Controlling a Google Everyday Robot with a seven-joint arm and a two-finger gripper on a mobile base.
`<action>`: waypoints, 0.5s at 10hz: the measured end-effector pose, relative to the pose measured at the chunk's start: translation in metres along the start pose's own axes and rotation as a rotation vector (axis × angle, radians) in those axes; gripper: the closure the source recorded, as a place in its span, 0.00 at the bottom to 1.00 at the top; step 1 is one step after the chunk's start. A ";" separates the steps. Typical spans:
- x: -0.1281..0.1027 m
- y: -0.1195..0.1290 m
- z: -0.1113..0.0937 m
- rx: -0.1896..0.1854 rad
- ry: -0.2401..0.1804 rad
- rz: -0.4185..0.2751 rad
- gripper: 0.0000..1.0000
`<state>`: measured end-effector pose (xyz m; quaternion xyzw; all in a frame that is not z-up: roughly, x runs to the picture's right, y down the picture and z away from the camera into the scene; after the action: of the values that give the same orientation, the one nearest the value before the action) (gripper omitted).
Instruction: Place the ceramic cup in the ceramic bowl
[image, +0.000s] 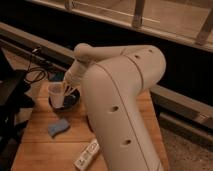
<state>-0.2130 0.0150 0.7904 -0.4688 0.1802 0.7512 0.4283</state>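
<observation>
My tool (66, 92) grips the small pale white ceramic cup (57, 94), upright, right over the near-left rim of the round dark navy ceramic bowl (71, 101) at the wooden bench's (40, 150) far left. I judge a move right, then down, is what remains.

The gripper (68, 88) holds the ceramic cup (56, 93) over the ceramic bowl (67, 101) on the wooden surface (45, 150), near a blue sponge (58, 128) and white remote (86, 154).
</observation>
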 end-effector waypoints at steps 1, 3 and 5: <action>-0.014 -0.001 0.000 0.009 -0.012 0.019 1.00; -0.044 -0.017 0.004 0.014 -0.035 0.068 0.99; -0.057 -0.029 0.006 0.007 -0.046 0.100 0.83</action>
<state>-0.1820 0.0090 0.8460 -0.4403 0.1961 0.7815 0.3961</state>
